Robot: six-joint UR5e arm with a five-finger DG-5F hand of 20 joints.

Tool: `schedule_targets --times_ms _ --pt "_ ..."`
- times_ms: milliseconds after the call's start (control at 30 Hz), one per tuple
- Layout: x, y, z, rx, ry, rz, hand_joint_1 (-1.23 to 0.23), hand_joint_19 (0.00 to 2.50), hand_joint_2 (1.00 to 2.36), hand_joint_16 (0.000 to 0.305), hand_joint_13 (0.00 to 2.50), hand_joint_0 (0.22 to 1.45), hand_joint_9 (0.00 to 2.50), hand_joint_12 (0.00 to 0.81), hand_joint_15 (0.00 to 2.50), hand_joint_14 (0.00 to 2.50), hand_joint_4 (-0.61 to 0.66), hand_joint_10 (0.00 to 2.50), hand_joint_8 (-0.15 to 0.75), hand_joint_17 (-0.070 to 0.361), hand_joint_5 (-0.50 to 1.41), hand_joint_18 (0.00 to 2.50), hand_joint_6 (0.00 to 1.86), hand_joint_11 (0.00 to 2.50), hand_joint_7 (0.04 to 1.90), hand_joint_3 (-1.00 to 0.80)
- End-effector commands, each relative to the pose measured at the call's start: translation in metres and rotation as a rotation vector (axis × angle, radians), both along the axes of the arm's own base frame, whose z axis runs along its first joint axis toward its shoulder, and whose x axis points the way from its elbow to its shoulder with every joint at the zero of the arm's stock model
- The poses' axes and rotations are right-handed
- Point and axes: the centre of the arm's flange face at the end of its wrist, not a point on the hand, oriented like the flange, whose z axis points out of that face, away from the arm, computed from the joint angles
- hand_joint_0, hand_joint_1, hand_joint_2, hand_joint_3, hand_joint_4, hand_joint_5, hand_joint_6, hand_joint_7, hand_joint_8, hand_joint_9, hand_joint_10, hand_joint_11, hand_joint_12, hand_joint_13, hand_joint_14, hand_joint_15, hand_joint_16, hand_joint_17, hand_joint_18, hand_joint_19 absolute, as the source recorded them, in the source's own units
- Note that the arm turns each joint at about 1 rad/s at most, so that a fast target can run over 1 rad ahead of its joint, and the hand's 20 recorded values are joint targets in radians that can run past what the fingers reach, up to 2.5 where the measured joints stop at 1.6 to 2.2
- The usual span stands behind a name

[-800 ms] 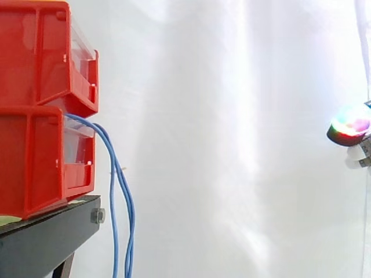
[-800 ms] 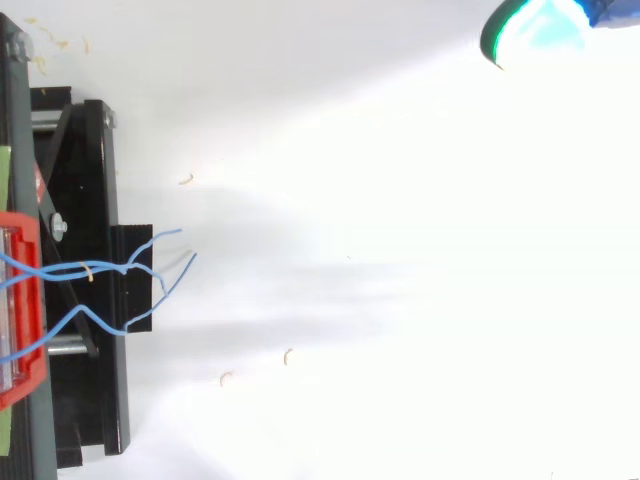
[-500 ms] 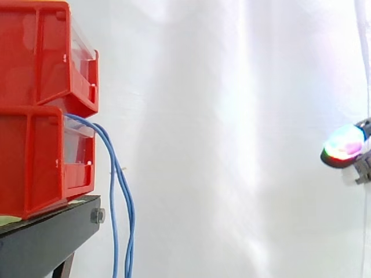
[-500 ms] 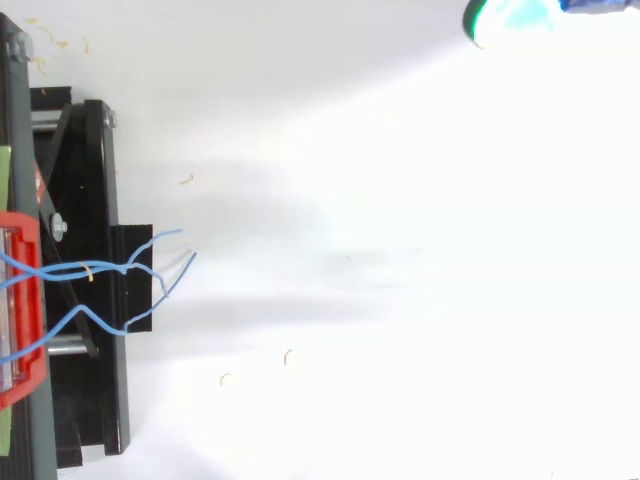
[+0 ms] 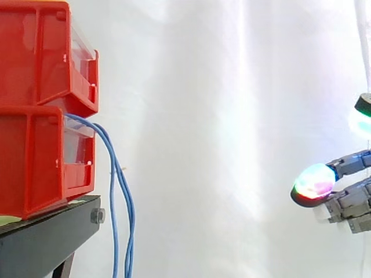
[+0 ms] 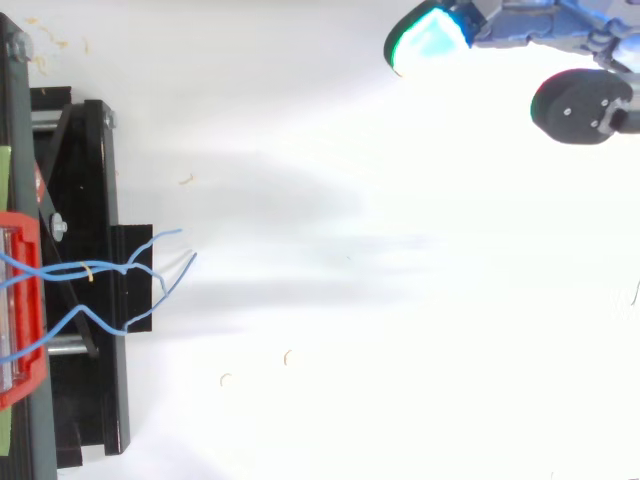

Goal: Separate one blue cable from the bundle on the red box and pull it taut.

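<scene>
Several thin blue cables (image 5: 116,191) come out of the lower red bin (image 5: 40,156) and hang down past the black stand (image 5: 46,237). From above, the blue cables (image 6: 110,275) spread over the stand's front edge. The hand (image 5: 348,200) is at the far right of the side view, well apart from the cables, with its fingers stretched out leftward and a glowing fingertip (image 5: 313,184) leading. In the top view the hand (image 6: 530,25) sits at the upper right with a cyan fingertip (image 6: 428,40) pointing left. It holds nothing.
A second red bin (image 5: 46,52) is stacked on the lower one. The white curtain (image 5: 232,116) forms the backdrop. Small pale scraps (image 6: 287,355) lie on the white floor between stand and hand.
The hand has come lower and further left toward the bins, with more of its fingers now showing in both views. The cables have not moved.
</scene>
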Motion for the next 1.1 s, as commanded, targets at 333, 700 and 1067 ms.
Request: schedule_targets --times_ms 333,700,1067 --pt "0.037 0.005 -0.034 -0.008 -0.046 -0.018 -0.5 0.03 1.0 0.054 0.19 0.46 0.49 0.366 0.0 0.0 0.22 0.0 0.32 0.121 -0.21 0.21 0.5 0.09 0.72 -0.47" --pt "0.05 0.007 -0.022 -0.111 -0.041 -0.043 -0.5 0.04 1.0 0.053 0.21 0.46 0.52 0.365 0.0 0.0 0.22 0.0 0.325 0.119 -0.2 0.23 0.5 0.11 0.72 -0.47" --pt "0.088 0.013 -0.052 -0.058 -0.037 -0.044 -0.51 0.05 1.0 0.053 0.22 0.46 0.53 0.365 0.0 0.0 0.23 0.0 0.326 0.118 -0.2 0.24 0.5 0.12 0.73 -0.47"
